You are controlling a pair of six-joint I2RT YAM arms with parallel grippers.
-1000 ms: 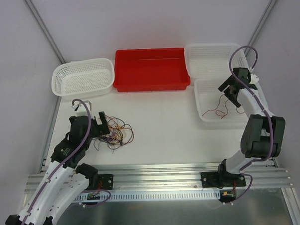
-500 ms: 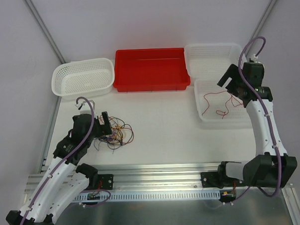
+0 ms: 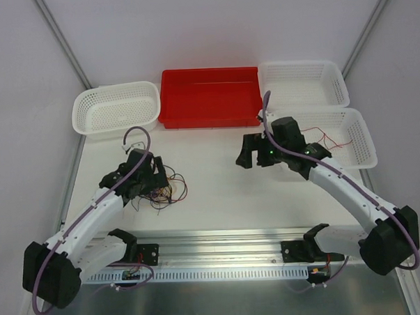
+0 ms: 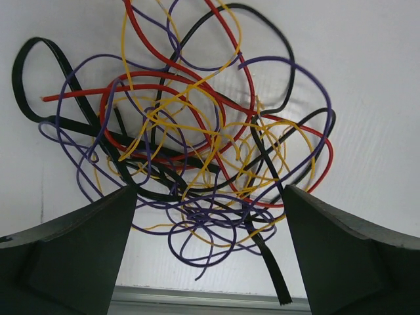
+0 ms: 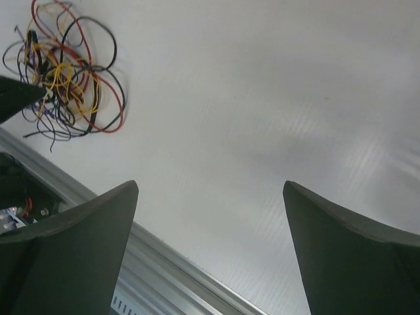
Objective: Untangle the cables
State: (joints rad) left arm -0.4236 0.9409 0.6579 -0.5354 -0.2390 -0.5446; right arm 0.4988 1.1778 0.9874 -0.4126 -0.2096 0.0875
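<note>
The cables [image 3: 159, 187] lie in one messy ball on the white tabletop [image 3: 218, 188], at about 8 o'clock from its middle. The ball has red, black, purple and yellow wires all looped through each other. The left claw [image 3: 149, 173] hangs right over the ball with its fingers spread wide, and it is not squeezing anything. In the left wrist view, the wires fill the gap ahead of the two dark fingers [image 4: 72, 256]. One red wire [image 3: 325, 137] lies alone in the near white basket [image 3: 366, 140] at 3 o'clock. The right claw [image 3: 250, 154] is open too and holds nothing. It hangs over bare tabletop near the middle. There is lots of open room between the two claws. At 12 o'clock a red bin [image 3: 212, 119] sits along the far edge, with a white basket [image 3: 79, 114] at 10 o'clock and another white basket [image 3: 335, 79] at 2 o'clock. A metal rail [image 3: 220, 241] runs along the near edge at 6 o'clock, close to the ball.
</note>
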